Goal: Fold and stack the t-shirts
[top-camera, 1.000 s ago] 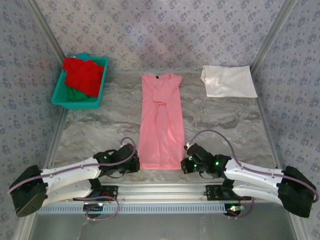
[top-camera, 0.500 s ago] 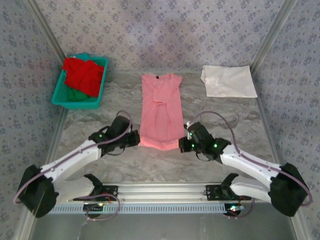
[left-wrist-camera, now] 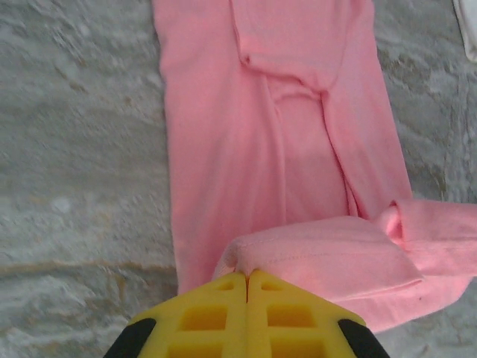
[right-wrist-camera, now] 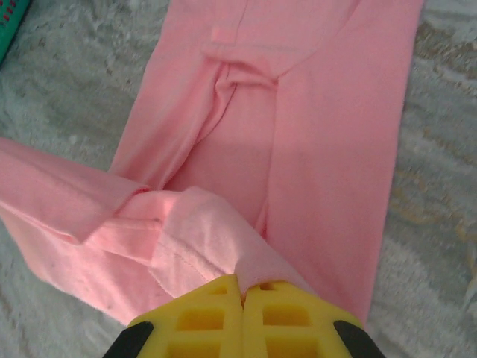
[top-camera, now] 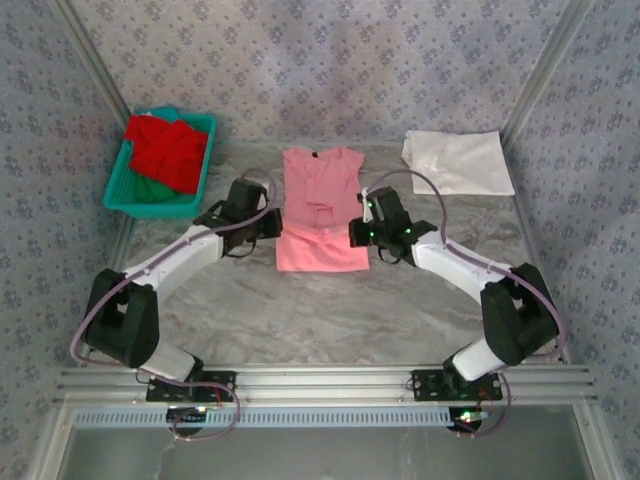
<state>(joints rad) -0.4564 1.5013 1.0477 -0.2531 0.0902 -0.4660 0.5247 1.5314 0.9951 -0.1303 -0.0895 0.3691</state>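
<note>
My left end effector point(left-wrist-camera: 247, 276) is pinched tight on the left corner of the hem point(left-wrist-camera: 313, 257), yellow tips together with the pink cloth bunched just past them. My right end effector point(right-wrist-camera: 242, 282) is clamped the same way on the right corner. Between them the pink t-shirt point(top-camera: 320, 190) lies in the middle of the desk point(top-camera: 300, 320). Its long axis runs straight up the frame, away from both tips, and the lower part is doubled over itself. The collar point(top-camera: 312, 154) sits at the upper end, dead ahead of me. Both arms look about equally near it, one on each side of the shirt. I judge the fold turns on carrying both corners up-frame along that axis evenly. The white t-shirt point(top-camera: 458, 162) lies folded at upper right, well apart. The teal basket point(top-camera: 150, 208) at upper left holds a red t-shirt point(top-camera: 165, 150).
</note>
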